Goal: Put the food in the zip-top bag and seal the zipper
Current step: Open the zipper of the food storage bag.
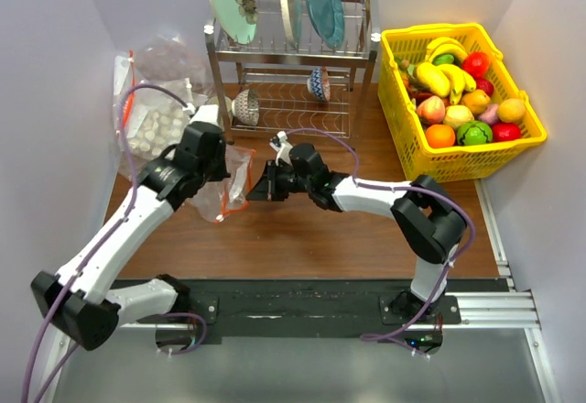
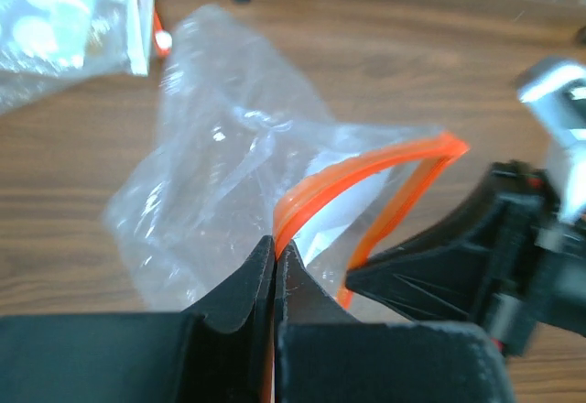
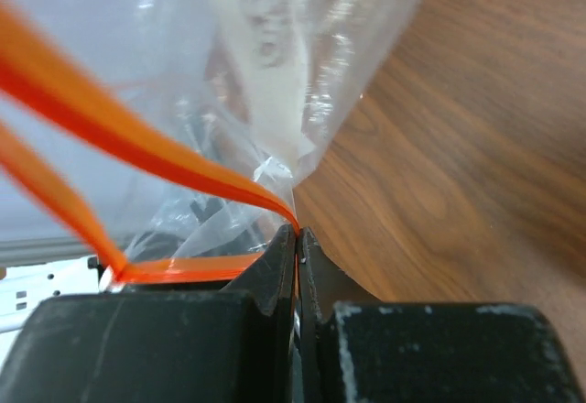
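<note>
Zip-top bag is held over the table between the arms, mouth part open. Its zipper is pinched tight by the left gripper and the right gripper. Fruit is seen well apart in the basket. If one grip is released for loading, the mouth could be collapsed.

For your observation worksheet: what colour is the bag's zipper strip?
The zipper is orange-red; the left wrist view shows it best.
</note>
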### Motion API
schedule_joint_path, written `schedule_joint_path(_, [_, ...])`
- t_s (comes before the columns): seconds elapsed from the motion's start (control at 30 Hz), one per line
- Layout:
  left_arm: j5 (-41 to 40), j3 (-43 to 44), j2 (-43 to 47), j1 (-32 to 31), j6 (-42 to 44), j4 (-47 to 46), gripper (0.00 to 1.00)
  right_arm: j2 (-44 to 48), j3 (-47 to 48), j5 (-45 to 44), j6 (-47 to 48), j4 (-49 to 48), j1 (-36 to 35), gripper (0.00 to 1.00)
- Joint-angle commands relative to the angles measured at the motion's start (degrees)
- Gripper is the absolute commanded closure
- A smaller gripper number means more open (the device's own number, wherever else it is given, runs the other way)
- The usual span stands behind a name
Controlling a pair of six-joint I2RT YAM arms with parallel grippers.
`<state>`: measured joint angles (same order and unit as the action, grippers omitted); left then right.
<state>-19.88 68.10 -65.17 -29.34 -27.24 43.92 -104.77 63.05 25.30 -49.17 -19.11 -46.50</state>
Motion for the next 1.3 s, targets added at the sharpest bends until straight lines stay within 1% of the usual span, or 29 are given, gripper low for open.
schedule_joint_path(0.0, [2.6, -5.8, -6.6, -0.2, 1.7, -2.8, 1.00, 0.4, -1.7, -1.0, -0.7, -2.3, -0.1, 1.00])
schedule_joint_path(0.03, [3.5, -7.2, -7.8, -0.2, 1.6, -4.4, 1.00, 0.3, -2.3, -2.3, 0.2, 0.8, -0.1, 1.00])
schedule_joint_path(0.1, [5.7, -10.9, -11.1, -0.2, 1.2, -9.6, 1.00, 0.4, -3.2, -4.5, 2.1, 3.4, -0.1, 1.00])
schedule_joint_path(0.17, [7.6, -13.0, -13.4, -0.2, 0.6, -14.3, 1.00, 0.7, -3.5, -9.2, 4.7, 9.3, -0.2, 1.00])
schedule_joint_path(0.2, [8.0, -14.5, -13.9, -0.2, 0.4, -15.3, 1.00, 1.1, -3.2, -11.4, 5.6, 12.0, -0.2, 1.00])
schedule_joint_path(0.23, [8.4, -15.0, -14.5, -0.1, -0.1, -17.5, 1.00, 1.3, -2.8, -15.3, 6.3, 17.3, -0.2, 1.00])
schedule_joint_path(0.33, [9.2, -15.9, -15.5, -0.2, -0.4, -19.8, 1.00, 3.2, -2.9, -21.5, 8.7, 24.3, -0.1, 1.00])
schedule_joint_path(0.5, [8.9, -15.0, -18.1, -0.1, -0.3, -20.6, 1.00, 5.7, -5.2, -25.2, 10.1, 27.5, -0.1, 1.00])
schedule_joint_path(0.63, [9.2, -13.6, -16.9, -0.1, 0.3, -19.1, 1.00, 5.3, -5.8, -28.6, 10.8, 29.7, -0.1, 1.00])
schedule_joint_path(0.77, [14.5, -9.9, -15.0, -0.2, 1.7, -16.2, 1.00, 6.5, -6.9, -28.4, 11.7, 28.5, -0.1, 0.99])
schedule_joint_path(0.8, [15.5, -9.3, -14.7, -0.2, 1.9, -15.5, 1.00, 7.0, -7.2, -27.9, 11.9, 27.8, -0.1, 0.98])
schedule_joint_path(0.93, [18.5, -8.2, -13.1, -0.2, 2.1, -15.3, 1.00, 10.5, -7.1, -26.1, 15.0, 27.5, -0.1, 0.77])
schedule_joint_path(0.97, [18.8, -8.2, -13.0, -0.2, 2.2, -15.5, 1.00, 12.6, -7.2, -25.9, 15.5, 27.6, -0.1, 0.70])
schedule_joint_path(1.03, [19.6, -8.1, -13.2, -0.2, 2.2, -16.2, 1.00, 15.1, -7.1, -25.9, 16.6, 28.5, -0.1, 0.64])
schedule_joint_path(1.07, [19.6, -8.1, -13.2, -0.2, 2.2, -16.5, 1.00, 17.6, -6.9, -25.9, 17.7, 29.1, -0.1, 0.58])
schedule_joint_path(1.17, [22.2, -7.7, -13.9, -0.2, 2.2, -17.6, 1.00, 21.1, -4.8, -27.1, 20.0, 33.8, -0.1, 0.52])
schedule_joint_path(1.27, [22.7, -6.1, -15.2, -0.2, 2.6, -18.0, 1.00, 25.8, -1.9, -29.7, 22.2, 39.4, 0.4, 0.51])
